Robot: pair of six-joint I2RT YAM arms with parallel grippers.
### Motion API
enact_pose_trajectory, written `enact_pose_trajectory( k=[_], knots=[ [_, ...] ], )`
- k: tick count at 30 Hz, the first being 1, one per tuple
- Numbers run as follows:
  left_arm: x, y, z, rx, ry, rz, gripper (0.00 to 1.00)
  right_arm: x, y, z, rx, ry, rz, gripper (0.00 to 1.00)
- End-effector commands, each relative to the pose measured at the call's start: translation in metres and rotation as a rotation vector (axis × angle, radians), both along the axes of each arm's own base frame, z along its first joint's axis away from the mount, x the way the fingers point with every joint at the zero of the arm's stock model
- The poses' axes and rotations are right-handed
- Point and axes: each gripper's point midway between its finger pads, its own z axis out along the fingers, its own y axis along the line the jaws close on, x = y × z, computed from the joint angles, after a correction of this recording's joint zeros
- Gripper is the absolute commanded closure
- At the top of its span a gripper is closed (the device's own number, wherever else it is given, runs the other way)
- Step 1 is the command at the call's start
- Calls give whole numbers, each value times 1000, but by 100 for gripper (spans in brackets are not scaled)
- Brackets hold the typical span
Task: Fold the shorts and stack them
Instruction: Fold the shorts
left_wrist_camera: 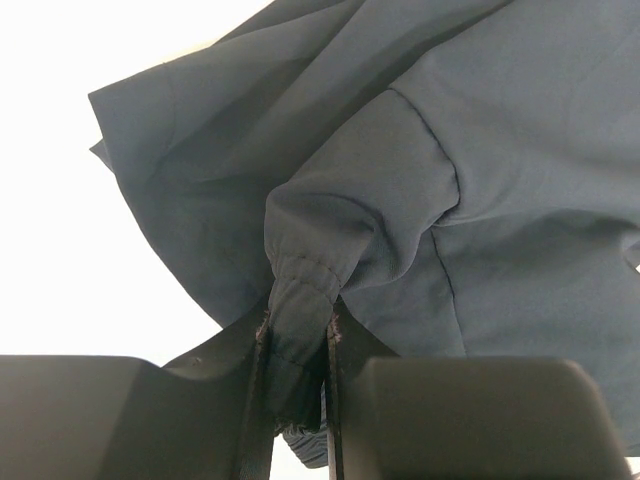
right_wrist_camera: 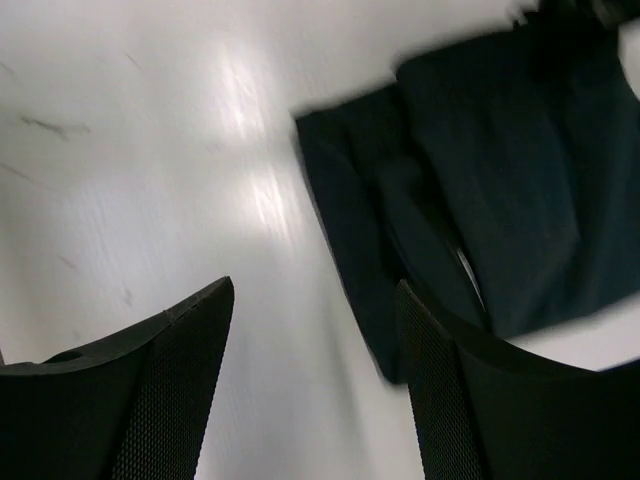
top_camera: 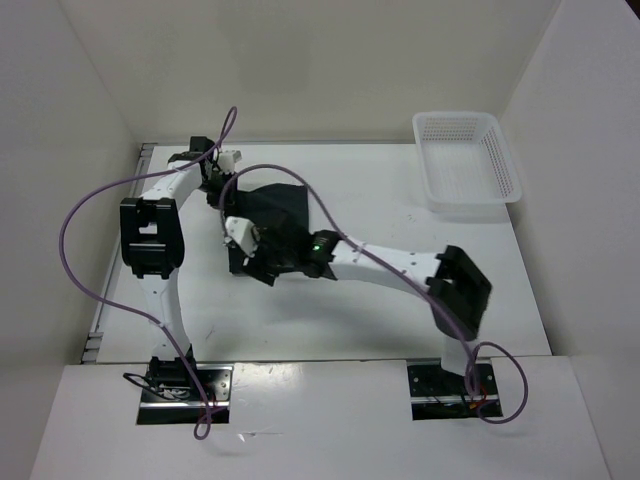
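Pinching a gathered fold of the shorts [left_wrist_camera: 480,180] between narrowly set jaws, the left tool [left_wrist_camera: 297,335] is clenched on the dark navy fabric, which bunches into a puckered, stitched edge right where its fingers [left_wrist_camera: 450,420] meet. From that grip the cloth fans up and away in loose folds, with one seam running down the panel on the right. The right tool [right_wrist_camera: 315,290] is released: its two textured fingers [right_wrist_camera: 170,400] stand wide apart with nothing between them but bare white table [right_wrist_camera: 150,150], and the shorts lie just beside its right-hand finger, whose tip overlaps the cloth in that view; contact cannot be judged. In the overhead view the shorts sit on the table at the middle left, the left tool at their far left corner and the right tool over their near left edge. The right arm's wrist covers much of the near side of the garment, so its outline and fold lines are hard to read from above. The right wrist view is smeared by motion blur, and the garment's edges there look soft and partly cut off at the frame's top and right. A white mesh basket [top_camera: 423,160] stands at the far right of the table, well apart from the shorts, and a purple cable [top_camera: 75,215] loops off the left arm.
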Motion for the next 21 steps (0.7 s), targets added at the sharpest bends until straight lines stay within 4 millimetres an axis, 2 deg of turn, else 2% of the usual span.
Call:
enact_pose_trajectory(
  k=[1, 2, 3, 4, 5, 6, 7, 9, 10, 12, 13, 15, 16, 18, 21],
  knots=[
    [9, -2, 10, -25, -55, -11, 76, 34, -73, 8, -5, -24, -263, 29],
    [9, -2, 10, -25, -55, -11, 76, 44, -89, 15, 9, -44, -339, 29],
    [9, -2, 10, -25, -55, -11, 76, 48, -100, 9, 5, -26, -371, 29],
    [9, -4, 11, -33, -55, -15, 76, 55, -114, -5, -7, 3, -420, 29],
    [9, -4, 11, -33, -55, -15, 75, 55, -116, -10, -2, 23, -406, 29],
    [9, -4, 11, -33, -55, -15, 75, 51, -118, -24, -18, 60, -400, 29],
    [9, -4, 11, -33, -55, -15, 74, 52, -116, -24, 5, 69, -384, 29],
    [7, -4, 10, -33, -46, -15, 72, 48, -111, -39, 15, 121, -355, 29],
    [7, -2, 10, -25, -45, -11, 72, 48, -106, -36, 40, 125, -347, 29],
    [5, -2, 9, -25, -36, -11, 71, 51, -108, -48, 40, 178, -361, 29],
    [5, -2, 9, -25, -36, -11, 69, 51, -106, -46, 55, 184, -369, 29],
    [5, -2, 13, -25, -45, -11, 69, 58, -115, -61, 46, 215, -413, 29],
    [2, -2, 10, -25, -35, -11, 69, 62, -116, -59, 63, 221, -431, 29],
    [2, -2, 10, -25, -35, -11, 68, 70, -119, -72, 63, 230, -476, 32],
    [0, -4, 10, -35, -26, -15, 67, 75, -113, -79, 78, 239, -487, 38]
  ],
)
